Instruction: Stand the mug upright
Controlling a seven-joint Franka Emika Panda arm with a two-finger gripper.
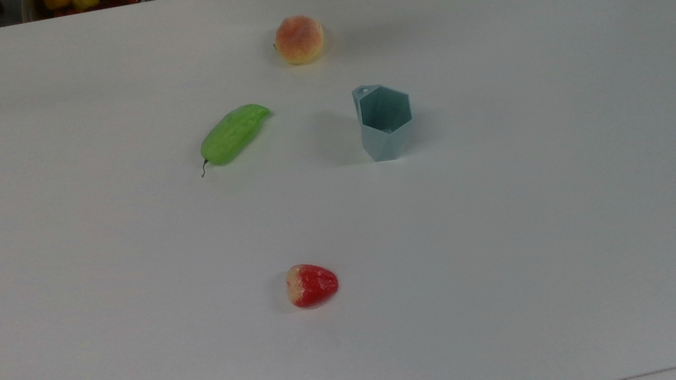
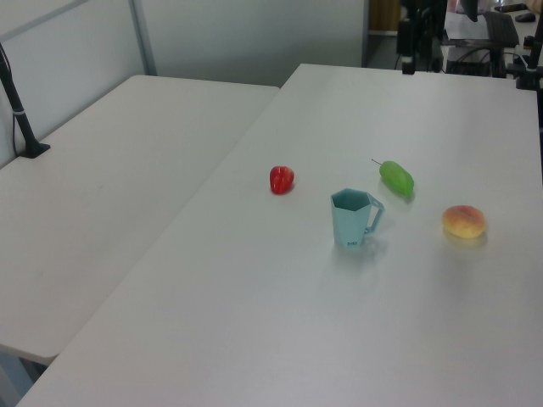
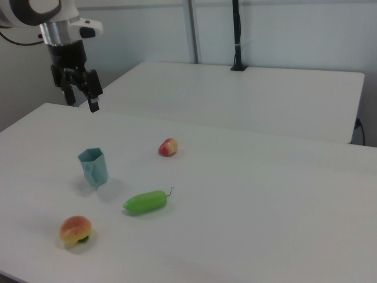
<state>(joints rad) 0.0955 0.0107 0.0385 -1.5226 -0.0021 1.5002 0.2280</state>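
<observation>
The pale blue-grey faceted mug (image 1: 385, 121) stands upright on the white table (image 1: 517, 223), its hexagonal mouth facing up and its small handle toward the top view's upper left. It also stands upright in the left view as the mug (image 2: 352, 219) and in the right view as the mug (image 3: 94, 167). My gripper (image 3: 81, 101) hangs open and empty high above the table's far left edge in the right view, well away from the mug.
A peach (image 1: 299, 39), a green cucumber (image 1: 234, 134) and a red strawberry (image 1: 311, 284) lie around the mug, each apart from it. A second table (image 2: 102, 186) adjoins on the left view's left, with a black post (image 2: 21, 119) on it.
</observation>
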